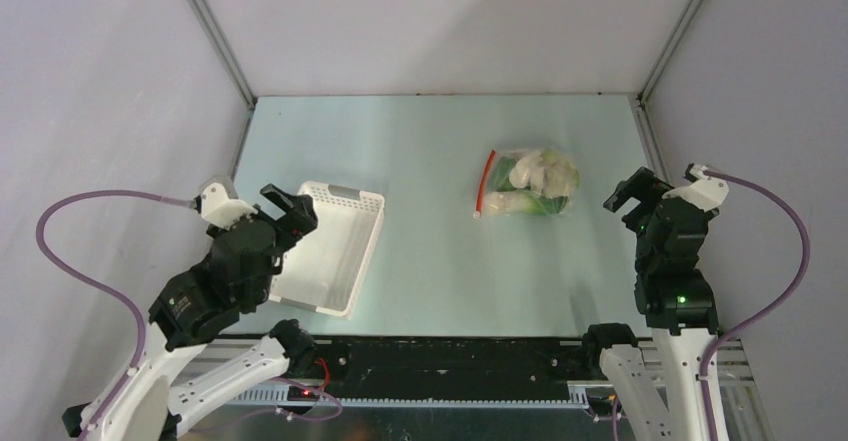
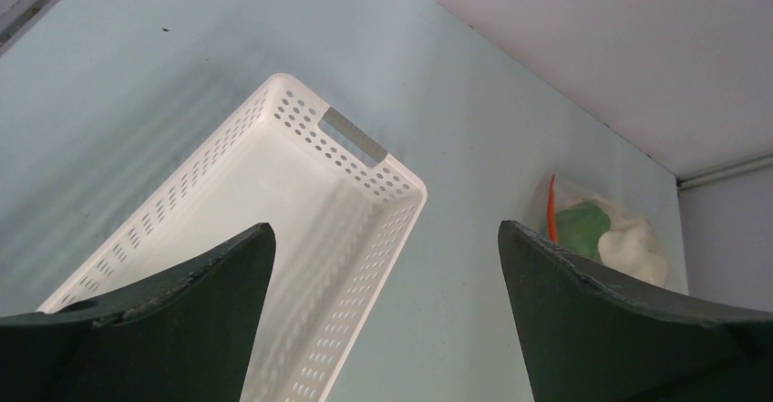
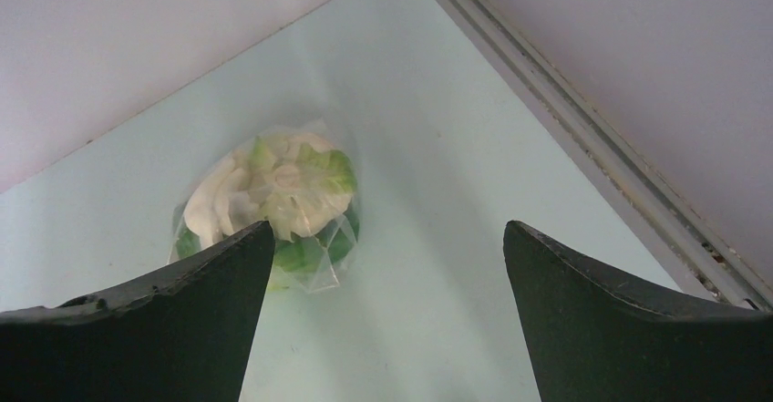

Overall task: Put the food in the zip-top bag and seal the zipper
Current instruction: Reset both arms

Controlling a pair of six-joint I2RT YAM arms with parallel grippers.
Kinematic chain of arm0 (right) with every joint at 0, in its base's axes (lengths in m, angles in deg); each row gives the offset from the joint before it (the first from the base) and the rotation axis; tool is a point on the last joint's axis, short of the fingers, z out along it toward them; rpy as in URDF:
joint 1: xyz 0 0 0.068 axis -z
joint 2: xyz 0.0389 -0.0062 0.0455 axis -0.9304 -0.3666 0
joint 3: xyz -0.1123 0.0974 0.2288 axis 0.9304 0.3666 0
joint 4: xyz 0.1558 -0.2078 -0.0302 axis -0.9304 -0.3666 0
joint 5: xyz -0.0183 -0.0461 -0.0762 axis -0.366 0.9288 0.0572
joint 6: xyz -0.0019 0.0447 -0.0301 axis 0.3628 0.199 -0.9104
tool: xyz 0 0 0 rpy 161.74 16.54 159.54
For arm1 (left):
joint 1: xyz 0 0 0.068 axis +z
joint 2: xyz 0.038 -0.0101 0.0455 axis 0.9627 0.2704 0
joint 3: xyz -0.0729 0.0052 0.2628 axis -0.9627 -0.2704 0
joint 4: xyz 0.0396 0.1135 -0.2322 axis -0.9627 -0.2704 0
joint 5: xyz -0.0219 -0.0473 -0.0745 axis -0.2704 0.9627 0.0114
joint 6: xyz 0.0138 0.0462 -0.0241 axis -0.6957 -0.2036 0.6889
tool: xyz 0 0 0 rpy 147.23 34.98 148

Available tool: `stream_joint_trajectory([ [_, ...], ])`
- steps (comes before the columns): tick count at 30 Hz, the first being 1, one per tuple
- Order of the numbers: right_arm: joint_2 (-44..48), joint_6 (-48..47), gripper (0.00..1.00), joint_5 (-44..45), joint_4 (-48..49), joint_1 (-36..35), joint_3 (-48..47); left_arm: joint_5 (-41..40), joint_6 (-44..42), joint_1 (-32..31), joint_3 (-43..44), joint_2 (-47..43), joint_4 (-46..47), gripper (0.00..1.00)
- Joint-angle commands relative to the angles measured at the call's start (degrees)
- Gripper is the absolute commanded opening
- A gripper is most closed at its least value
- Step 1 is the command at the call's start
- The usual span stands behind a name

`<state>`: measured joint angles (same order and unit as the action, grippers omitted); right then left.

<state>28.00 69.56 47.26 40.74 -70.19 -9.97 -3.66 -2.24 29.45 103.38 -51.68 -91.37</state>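
Near edge: left gripper (image 1: 292,209), jaws spread wide and empty, hovers over the white perforated plastic basket (image 1: 370,241). The right gripper (image 1: 628,193) is likewise agape, holding nothing. Farther out on the pale green table (image 1: 430,141) lies the clear crinkly zip-top bag (image 1: 545,204), near the right gripper, with white and green vegetables (image 1: 535,171) inside. Its red-orange zipper strip (image 1: 486,183) faces the basket; whether it is sealed cannot be told. Sealing likely remains: pin one end, then pinch along the strip, clear of the food.
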Motion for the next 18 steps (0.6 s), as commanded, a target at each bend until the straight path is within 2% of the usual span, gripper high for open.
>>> stream_joint_trajectory([
  [1, 0.75, -0.91, 1.0, -1.65, 3.34, 0.28, 0.76, 2.1, -3.45, 0.38, -0.12, -0.69, 2.49, 0.98],
  [4, 0.76, -1.07, 1.0, -3.06, 4.2, 0.4, 1.13, 2.2, -3.76, 0.37, 0.08, -0.53, 1.27, 0.98],
  [10, 0.8, -1.66, 1.0, -4.53, 4.29, 0.38, 1.49, 3.15, -5.93, 0.36, -3.26, -0.38, 4.5, 0.98],
  [18, 1.27, -1.97, 1.0, -5.25, 5.19, 0.57, 1.92, 0.48, -5.77, 0.33, -5.95, -0.47, 4.98, 0.98],
])
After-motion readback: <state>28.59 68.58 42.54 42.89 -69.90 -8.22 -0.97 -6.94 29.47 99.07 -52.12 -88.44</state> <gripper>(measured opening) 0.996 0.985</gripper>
